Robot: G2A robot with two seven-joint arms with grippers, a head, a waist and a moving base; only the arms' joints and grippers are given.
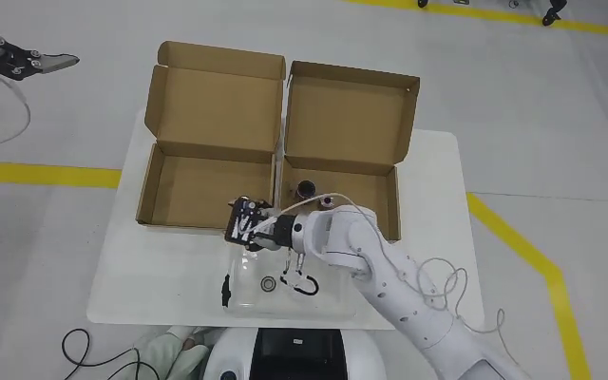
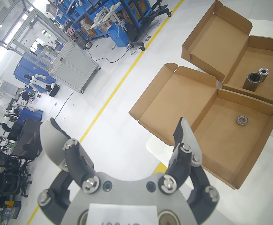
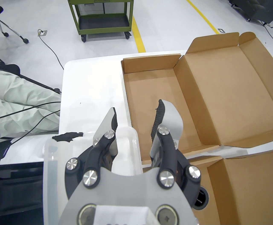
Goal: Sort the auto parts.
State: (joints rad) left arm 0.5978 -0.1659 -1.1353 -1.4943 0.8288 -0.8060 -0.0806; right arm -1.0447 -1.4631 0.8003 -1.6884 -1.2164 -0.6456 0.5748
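Two open cardboard boxes stand side by side at the back of the white table (image 1: pixel 427 190). The left box (image 1: pixel 180 195) holds a ring bearing (image 2: pixel 241 120). In the right box (image 1: pixel 366 195) stand a dark cylinder (image 1: pixel 306 186) and a small silver sleeve (image 2: pixel 263 72). In front of the boxes, a clear tray (image 1: pixel 249 296) holds a bearing ring (image 1: pixel 269 282), and a black piece (image 1: pixel 226 288) lies over its left rim. My right gripper (image 1: pixel 236 220) hangs open and empty above the left box's front edge (image 3: pixel 136 107). My left gripper (image 1: pixel 43 62) is open over the floor, far left of the table (image 2: pixel 116 120).
Both box lids (image 1: pixel 223 100) stand up at the back. Pale green fabric (image 1: pixel 171 347) and black cables lie at the table's front left corner. Yellow floor lines (image 1: pixel 57 174) run past both sides. A green cart (image 3: pixel 104 17) stands beyond the table.
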